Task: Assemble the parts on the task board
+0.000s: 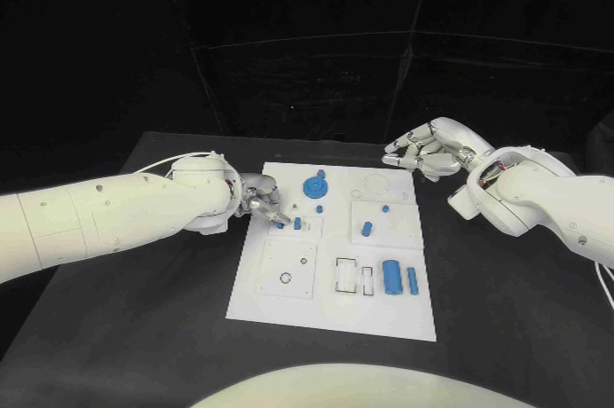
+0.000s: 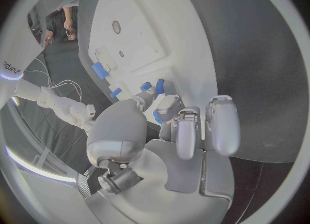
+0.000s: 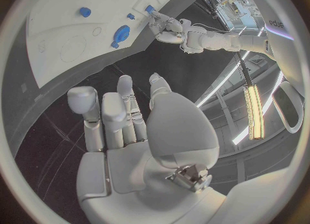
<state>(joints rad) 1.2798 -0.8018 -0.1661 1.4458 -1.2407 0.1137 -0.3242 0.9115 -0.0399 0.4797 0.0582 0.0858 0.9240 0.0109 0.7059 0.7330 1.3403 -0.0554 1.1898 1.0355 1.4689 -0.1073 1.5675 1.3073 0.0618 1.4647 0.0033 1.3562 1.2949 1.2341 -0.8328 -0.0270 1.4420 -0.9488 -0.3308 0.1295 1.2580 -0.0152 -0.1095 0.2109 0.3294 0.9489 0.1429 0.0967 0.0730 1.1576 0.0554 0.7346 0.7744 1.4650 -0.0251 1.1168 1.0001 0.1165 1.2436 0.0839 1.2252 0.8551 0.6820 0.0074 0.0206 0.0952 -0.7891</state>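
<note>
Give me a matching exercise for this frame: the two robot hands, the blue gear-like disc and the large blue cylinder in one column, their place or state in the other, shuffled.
Things:
1. left robot hand
2. right robot hand
3. blue gear-like disc
4. large blue cylinder

Places or states:
A. lying near the task board's near right corner
B. fingers curled, empty, off the board's far right corner
C. pinching a small blue part at the board's left edge
D. on the board's far half

Pairs: 1-C, 2-B, 3-D, 4-A

Blue parts (scattered) on white task board
</note>
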